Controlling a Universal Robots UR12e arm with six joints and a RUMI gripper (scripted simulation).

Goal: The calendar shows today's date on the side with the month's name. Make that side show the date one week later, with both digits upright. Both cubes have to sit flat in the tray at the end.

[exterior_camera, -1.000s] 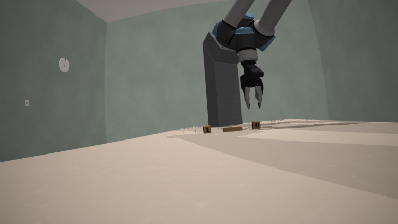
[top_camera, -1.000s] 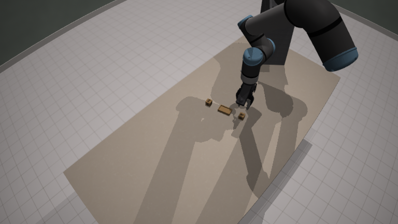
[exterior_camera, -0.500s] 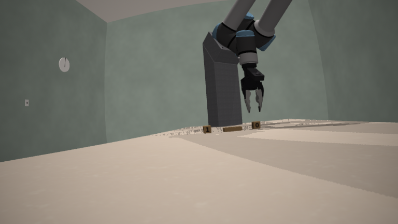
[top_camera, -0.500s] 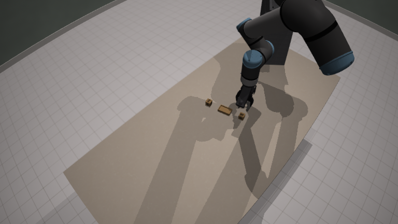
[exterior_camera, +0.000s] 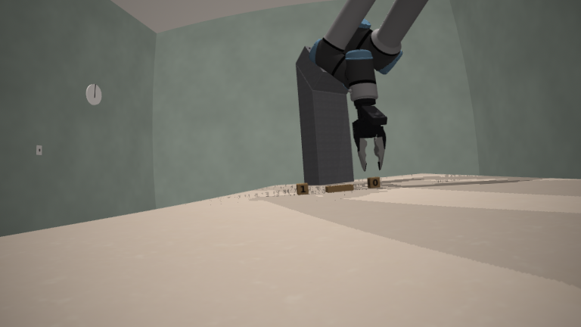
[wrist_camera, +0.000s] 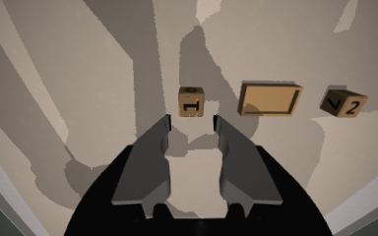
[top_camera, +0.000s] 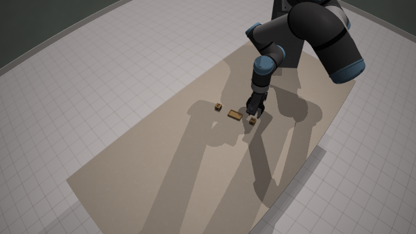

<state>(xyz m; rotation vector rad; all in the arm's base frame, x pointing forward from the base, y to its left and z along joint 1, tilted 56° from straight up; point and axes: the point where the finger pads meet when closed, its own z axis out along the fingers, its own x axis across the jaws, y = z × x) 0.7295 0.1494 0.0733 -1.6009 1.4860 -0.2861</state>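
Note:
A wooden cube (top_camera: 252,121) (exterior_camera: 373,182) (wrist_camera: 191,104) sits on the table, outside the tray, with a 1 on top and a 0 on the side facing the exterior camera. A second cube (top_camera: 218,106) (exterior_camera: 302,188) (wrist_camera: 345,103) sits turned at an angle beyond the tray's other end, with a 2 on top and a 1 towards the exterior camera. The shallow wooden tray (top_camera: 234,115) (exterior_camera: 340,188) (wrist_camera: 268,99) between them is empty. No month name is readable. My gripper (top_camera: 255,115) (exterior_camera: 371,169) (wrist_camera: 192,115) is partly open and empty, above and slightly to one side of the first cube.
The table (top_camera: 122,170) (exterior_camera: 214,254) carries the tray and both cubes. The arm's dark pedestal (top_camera: 286,44) (exterior_camera: 330,135) stands behind them. Arm shadows fall across the cubes' area.

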